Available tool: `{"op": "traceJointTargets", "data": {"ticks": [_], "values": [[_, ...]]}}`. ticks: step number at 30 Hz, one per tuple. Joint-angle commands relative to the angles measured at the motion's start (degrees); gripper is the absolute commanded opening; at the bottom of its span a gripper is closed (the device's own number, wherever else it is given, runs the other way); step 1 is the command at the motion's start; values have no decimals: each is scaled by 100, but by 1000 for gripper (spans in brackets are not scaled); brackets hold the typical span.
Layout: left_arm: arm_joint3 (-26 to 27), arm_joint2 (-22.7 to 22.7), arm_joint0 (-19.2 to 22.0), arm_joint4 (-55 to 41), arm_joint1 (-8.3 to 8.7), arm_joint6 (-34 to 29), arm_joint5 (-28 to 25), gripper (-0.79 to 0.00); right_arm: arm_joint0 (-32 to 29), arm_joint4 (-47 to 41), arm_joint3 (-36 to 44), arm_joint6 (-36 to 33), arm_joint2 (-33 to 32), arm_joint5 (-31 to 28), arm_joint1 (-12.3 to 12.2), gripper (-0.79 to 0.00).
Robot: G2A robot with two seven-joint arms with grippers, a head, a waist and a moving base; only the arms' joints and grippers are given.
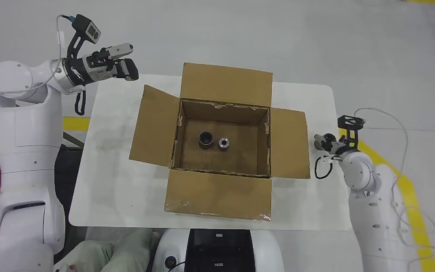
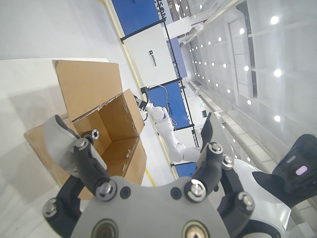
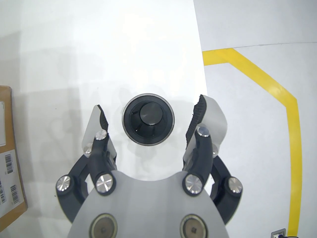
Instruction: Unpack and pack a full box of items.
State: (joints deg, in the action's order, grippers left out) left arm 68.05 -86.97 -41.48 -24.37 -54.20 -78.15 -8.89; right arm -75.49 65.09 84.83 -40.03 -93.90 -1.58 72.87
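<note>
Look at your right gripper (image 3: 151,107): it reaches at a slant towards a black round part (image 3: 148,120) that stands upright on the counter (image 3: 123,38), close to the counter's edge and well apart from the box (image 3: 7,149). Its fingers (image 3: 213,117) are spread wide, one on each side of the part, neither touching it, so nothing is gripped there. That spot makes sense, I'd say: the part sits on bare counter, off the flaps, where a reach into the box won't knock it. The straddling pose suits a set-down or a pick-up, and I can't tell which. Over to the top view: the box (image 1: 224,83) sits mid-counter with all four flaps folded outward, which leaves the opening free for a reach from above. Two pieces lie on its floor near the middle, a dark ring (image 1: 206,139) and a small metal piece (image 1: 224,143) just beside it. Your left gripper (image 1: 128,60) is held up near the counter's far corner on its own side, turned towards the box, fingers spread and empty, likely so the arms don't meet over the opening. With two pieces in and one out, you're either near the end of emptying or partway through refilling; these views don't settle it.
</note>
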Motion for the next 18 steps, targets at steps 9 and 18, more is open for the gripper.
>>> {"op": "traceJointTargets", "data": {"ticks": [9,18], "values": [[0,0,0,0,0,0,0,0,32,-44,-54,-68,114,-60,-24,-693],[0,0,0,0,0,0,0,0,-191,-74,307,8,150,-60,-47,-785]]}}
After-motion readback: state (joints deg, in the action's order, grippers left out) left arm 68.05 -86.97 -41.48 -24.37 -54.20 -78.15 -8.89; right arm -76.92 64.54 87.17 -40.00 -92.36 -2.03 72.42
